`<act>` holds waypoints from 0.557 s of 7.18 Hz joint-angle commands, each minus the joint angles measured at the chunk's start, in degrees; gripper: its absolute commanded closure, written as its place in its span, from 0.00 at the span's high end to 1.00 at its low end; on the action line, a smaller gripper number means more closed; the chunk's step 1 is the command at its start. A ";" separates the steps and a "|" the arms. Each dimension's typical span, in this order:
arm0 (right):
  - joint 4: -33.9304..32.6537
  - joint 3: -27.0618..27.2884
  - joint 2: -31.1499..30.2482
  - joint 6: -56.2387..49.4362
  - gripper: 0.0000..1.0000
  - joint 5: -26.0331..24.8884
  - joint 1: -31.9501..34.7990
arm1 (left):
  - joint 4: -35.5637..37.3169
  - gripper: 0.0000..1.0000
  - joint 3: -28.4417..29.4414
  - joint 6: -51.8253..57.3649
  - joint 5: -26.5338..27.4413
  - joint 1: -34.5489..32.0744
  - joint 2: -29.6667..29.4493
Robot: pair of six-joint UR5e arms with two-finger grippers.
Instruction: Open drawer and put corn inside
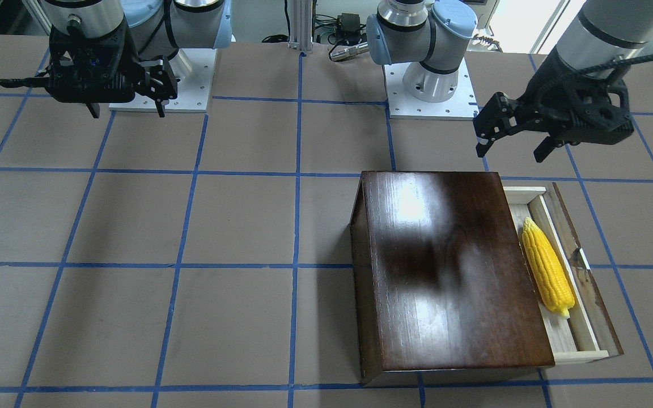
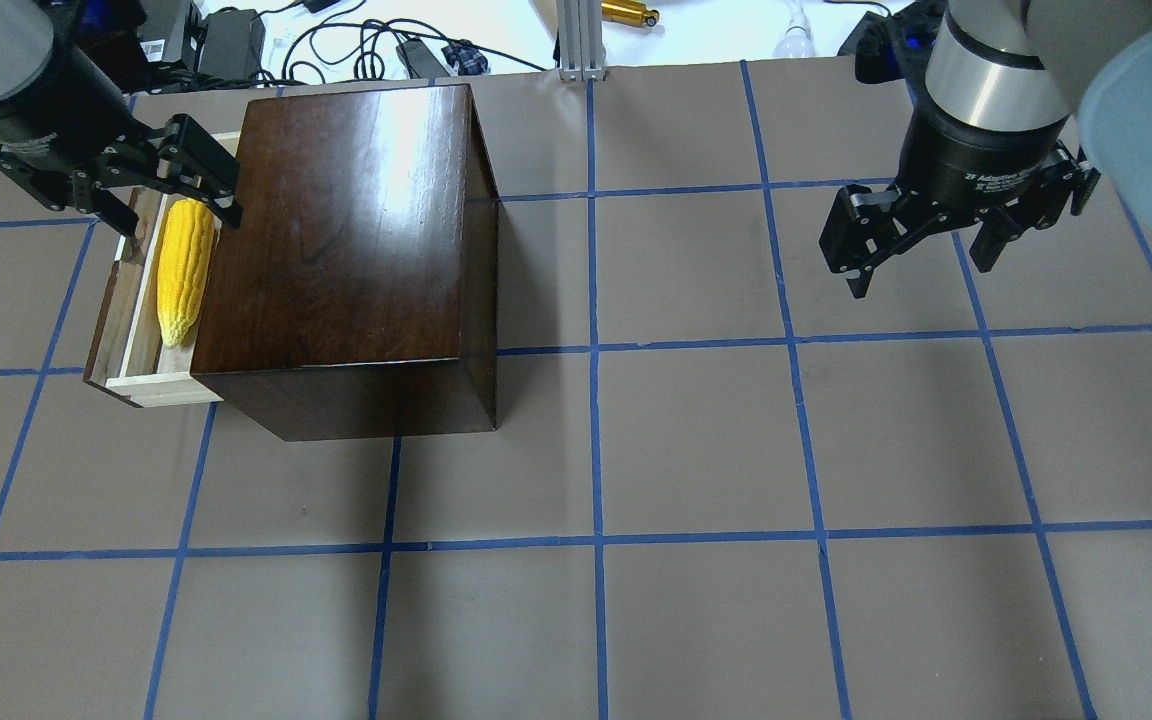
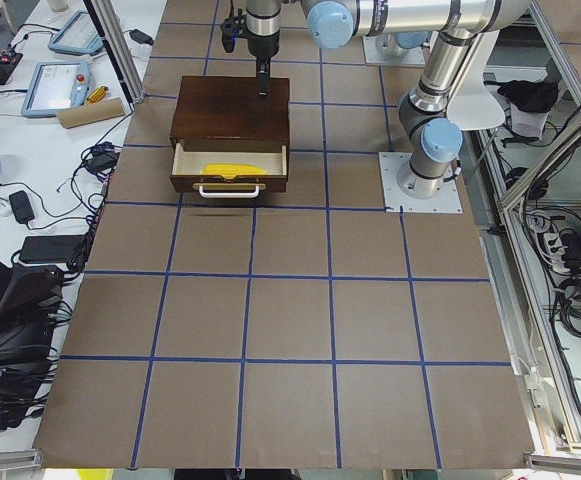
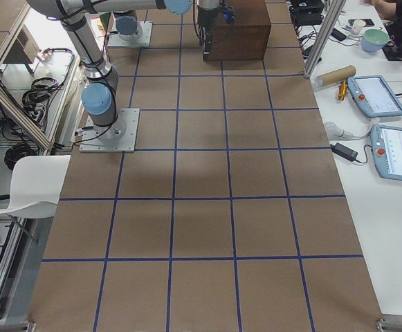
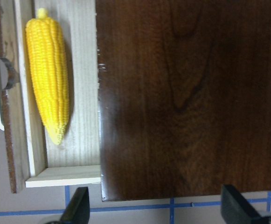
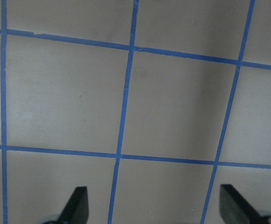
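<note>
The glossy dark-brown box (image 2: 346, 240) stands on the table's left half. Its pale wood drawer (image 2: 136, 345) is pulled out to the left and has a white handle (image 3: 230, 190). The yellow corn (image 2: 183, 268) lies inside the drawer along its length; it also shows in the front view (image 1: 547, 275) and the left wrist view (image 5: 49, 74). My left gripper (image 2: 171, 212) is open and empty, hovering above the drawer's far end and the box's edge. My right gripper (image 2: 921, 272) is open and empty, high over bare table on the right.
Brown table surface with a blue tape grid (image 2: 596, 350). Both arm bases (image 1: 431, 90) stand at the robot's edge of the table. Cables and power bricks (image 2: 226, 40) lie beyond the far edge, tablets and a cardboard tube (image 4: 335, 72) on side benches.
</note>
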 commanded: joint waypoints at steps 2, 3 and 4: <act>0.00 0.00 -0.05 0.00 1.00 0.06 0.00 | 0.63 1.00 -0.09 -8.33 2.04 -10.50 -1.43; 0.00 0.00 -0.05 0.00 1.00 0.06 0.00 | 0.71 1.00 -0.18 -8.79 1.96 -11.22 -1.35; 0.00 0.00 -0.05 0.00 1.00 0.06 0.00 | 0.72 1.00 -0.01 -8.79 1.96 -11.14 -1.26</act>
